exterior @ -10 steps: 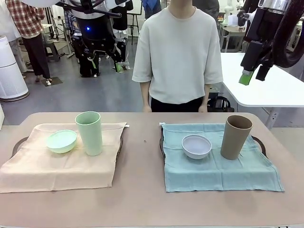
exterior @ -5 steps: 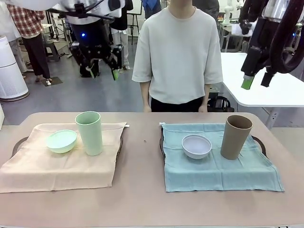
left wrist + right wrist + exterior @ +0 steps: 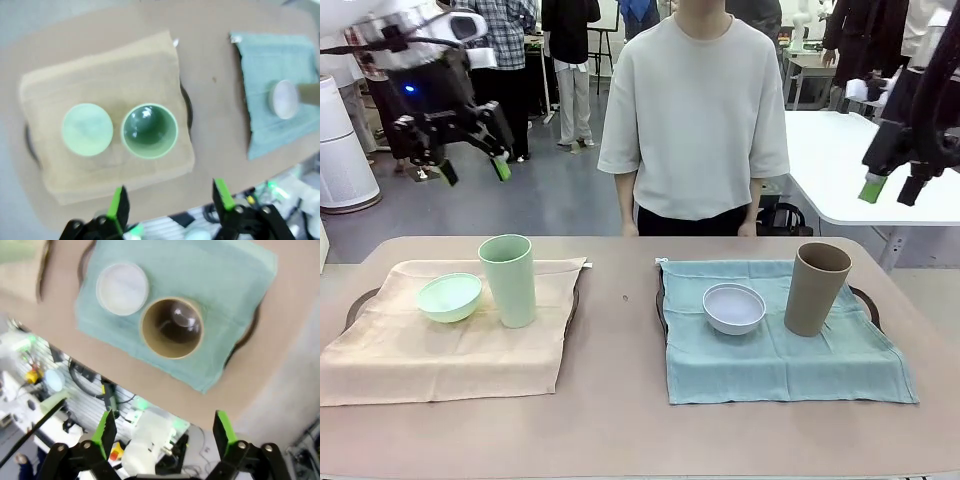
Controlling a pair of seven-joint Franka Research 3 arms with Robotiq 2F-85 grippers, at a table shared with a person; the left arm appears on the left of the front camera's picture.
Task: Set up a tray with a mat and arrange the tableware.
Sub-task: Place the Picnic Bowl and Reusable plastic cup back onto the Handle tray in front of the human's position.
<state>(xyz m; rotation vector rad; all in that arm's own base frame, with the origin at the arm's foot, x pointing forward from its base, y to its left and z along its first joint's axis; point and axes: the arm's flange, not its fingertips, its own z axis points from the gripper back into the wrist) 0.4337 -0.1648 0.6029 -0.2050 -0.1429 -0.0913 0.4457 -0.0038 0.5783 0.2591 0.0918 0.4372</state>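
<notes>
While both arms hang high above the desk (image 3: 620,420), the two settings below look finished. Left gripper (image 3: 473,168) has swung out toward the far left since a moment ago; right gripper (image 3: 892,189) has drifted further right and a little lower. Both sets of jaws are spread and carry nothing, as the wrist views confirm.

Left setting: beige mat (image 3: 450,345) draped over a dark tray (image 3: 356,303), whose rim peeks out at the left and right edges. Pale green bowl (image 3: 450,297) sits on it, with the tall green cup (image 3: 508,280) upright just beside it on the right, apart by a narrow gap.

Right setting: teal mat (image 3: 780,365) over a second tray (image 3: 865,300). White bowl (image 3: 734,307) sits left of the upright tan cup (image 3: 815,288); they are near each other but not touching.

Judgement: the arms pulling away empty suggests placement is over and the task is at or close to its end.

Room and edges: a bare strip of desk runs between the two mats, and more lies along the near edge. The beige mat's near-left corner reaches almost to the desk's left edge, possibly overhanging; the angle is poor. A person (image 3: 695,120) stands at the far side, hands down, well apart from the tableware.
</notes>
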